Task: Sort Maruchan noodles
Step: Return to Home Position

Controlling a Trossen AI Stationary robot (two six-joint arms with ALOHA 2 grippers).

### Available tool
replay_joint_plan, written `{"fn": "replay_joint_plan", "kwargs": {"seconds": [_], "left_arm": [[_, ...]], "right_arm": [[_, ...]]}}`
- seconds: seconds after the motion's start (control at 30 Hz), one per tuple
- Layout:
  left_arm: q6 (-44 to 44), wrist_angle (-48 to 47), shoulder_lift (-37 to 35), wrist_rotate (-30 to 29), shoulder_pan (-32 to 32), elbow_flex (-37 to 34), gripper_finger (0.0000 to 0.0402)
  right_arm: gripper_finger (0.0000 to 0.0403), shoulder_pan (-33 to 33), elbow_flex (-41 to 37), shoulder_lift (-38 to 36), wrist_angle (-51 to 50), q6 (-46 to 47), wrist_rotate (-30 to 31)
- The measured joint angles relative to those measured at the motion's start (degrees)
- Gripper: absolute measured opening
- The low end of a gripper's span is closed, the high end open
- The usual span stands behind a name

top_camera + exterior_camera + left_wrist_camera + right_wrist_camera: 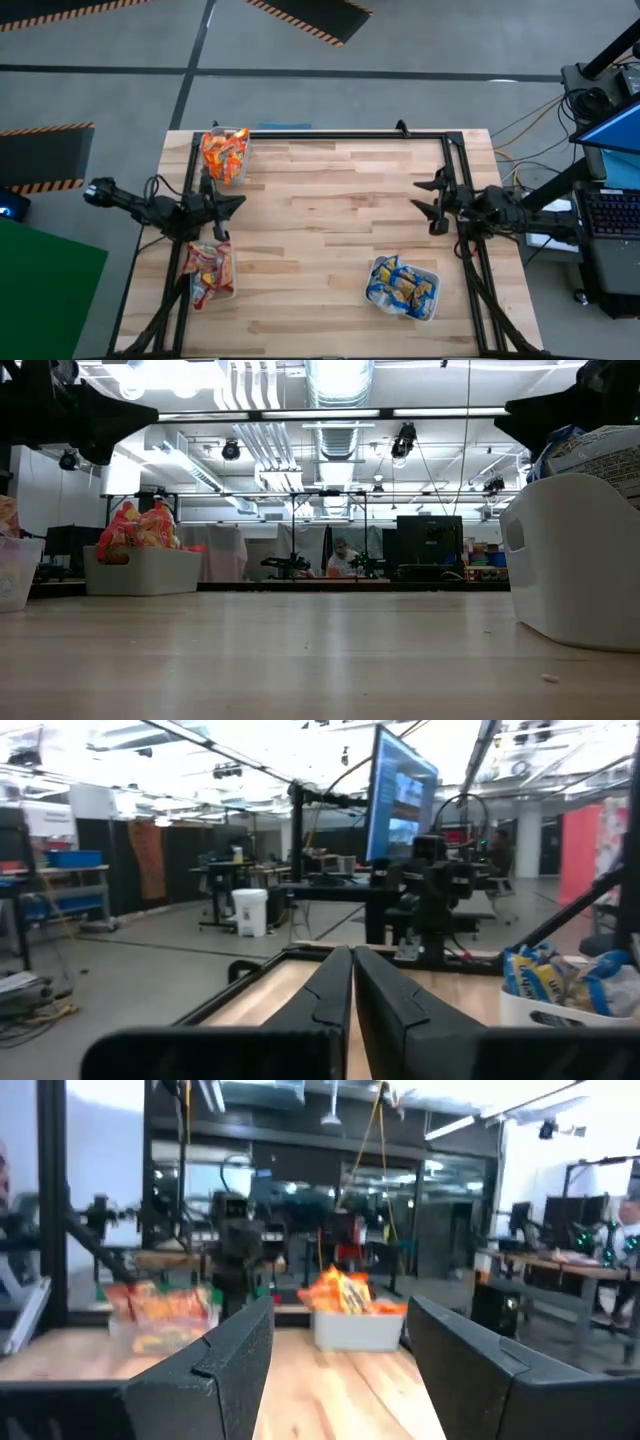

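Observation:
The Maruchan noodles lie sorted in three clear/white tubs. The orange packets (225,152) fill the tub at the far left, also seen as orange packets (345,1295) and orange packets (140,528). Near the left edge is the tub of red packets (209,270), and the blue packets (402,284) are in the tub near right, seen too as blue packets (548,980). My left gripper (240,203) hovers shut between the two left tubs, shown as left gripper (352,965). At the table's right side my right gripper (424,197) hovers open, shown as right gripper (340,1335).
A black frame rail (330,134) runs along the far edge and down both sides of the wooden table (330,230). The table's middle holds bare wood. Cables and a laptop sit off the right edge. A person (343,558) sits far back in the room.

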Motion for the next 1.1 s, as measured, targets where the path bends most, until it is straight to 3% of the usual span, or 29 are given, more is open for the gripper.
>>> {"fn": "replay_joint_plan", "kwargs": {"seconds": [0.17,0.6,1.1], "left_arm": [[-0.30,-0.03,-0.04,0.89,0.00,0.30,0.0000],[-1.48,-0.04,0.63,0.94,0.00,0.34,0.0000],[-1.48,-0.02,0.93,0.95,0.00,0.43,0.0000]], "right_arm": [[0.0219,-0.01,0.00,0.33,-0.37,-2.61,3.53],[0.0219,0.00,-0.04,0.44,-0.70,3.20,3.48],[0.0219,0.00,-0.07,0.46,-1.07,3.18,3.50]]}}
